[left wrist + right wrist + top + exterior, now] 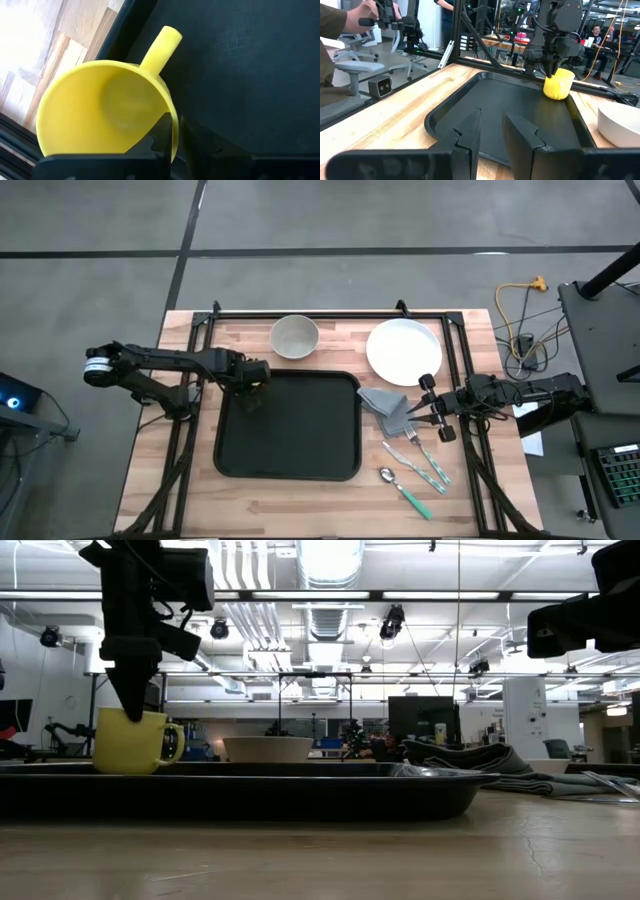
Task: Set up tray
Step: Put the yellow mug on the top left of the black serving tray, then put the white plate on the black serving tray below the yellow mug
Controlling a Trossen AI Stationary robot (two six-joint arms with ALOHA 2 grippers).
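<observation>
On the wooden table [300, 495], the large black rectangular tray [300, 435] is lying centred. The left gripper [175, 132] is pinching the rim of a yellow plastic mug [100, 105] standing in the tray's far left corner. Right gripper [492, 132] is hovering slightly parted, empty, beside the tray. No legible writing.

Wooden counter [300, 492], seen from above. Black tray [300, 435] lies at its centre. Left gripper [252, 385] sits over the tray's far left corner; what its jaws hold cannot be told from here. Bowl [295, 336] beyond the tray, white plate [403, 350] to its right. Grey napkin [388, 409] just right of the tray, right gripper [425, 412] at its edge. Fork [428, 464] and spoon [404, 491] lie nearer, green-handled.
</observation>
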